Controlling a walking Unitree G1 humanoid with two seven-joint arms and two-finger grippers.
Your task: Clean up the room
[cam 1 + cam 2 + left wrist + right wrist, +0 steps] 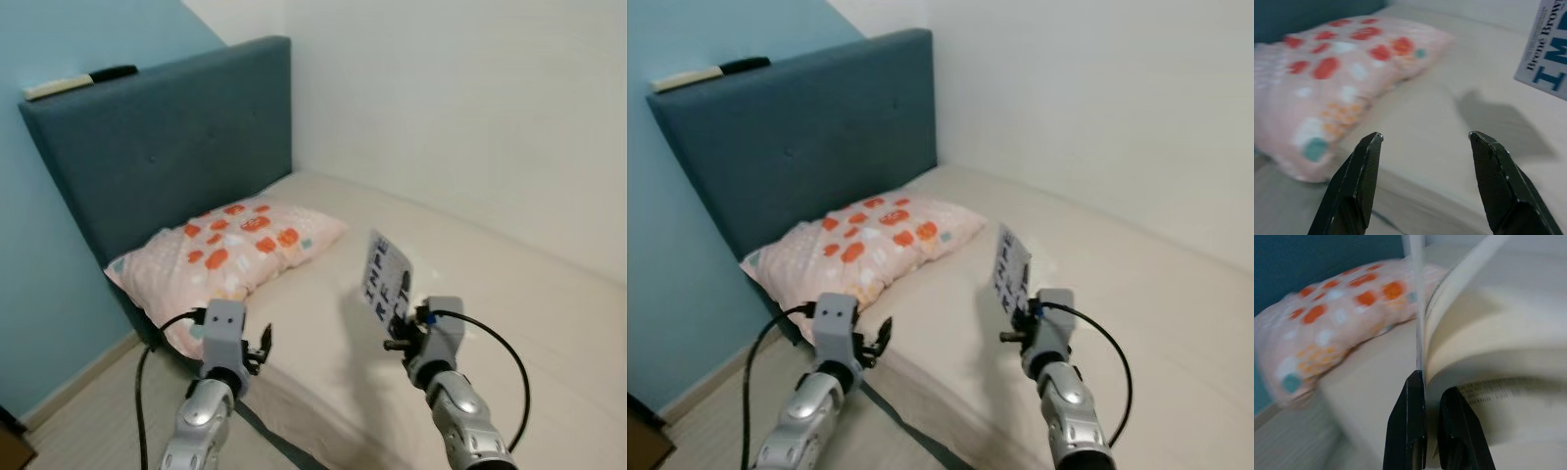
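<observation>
Bed (509, 284); right pincer (1425, 396) pinching book (386, 276).

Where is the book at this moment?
The book is held up above the mattress by the right gripper, to the right of the spotted pillow in the eye views.

The white paperback book with blue lettering (386, 277) has a smooth, faintly glossy cover and matt cream paper pages. The pink cloth pillow with orange dots (230, 257) looks soft, perhaps cotton — it is blurred. The teal headboard (167, 147) is matt woven fabric — tufted. The cream mattress (470, 294) is smooth cloth.
</observation>
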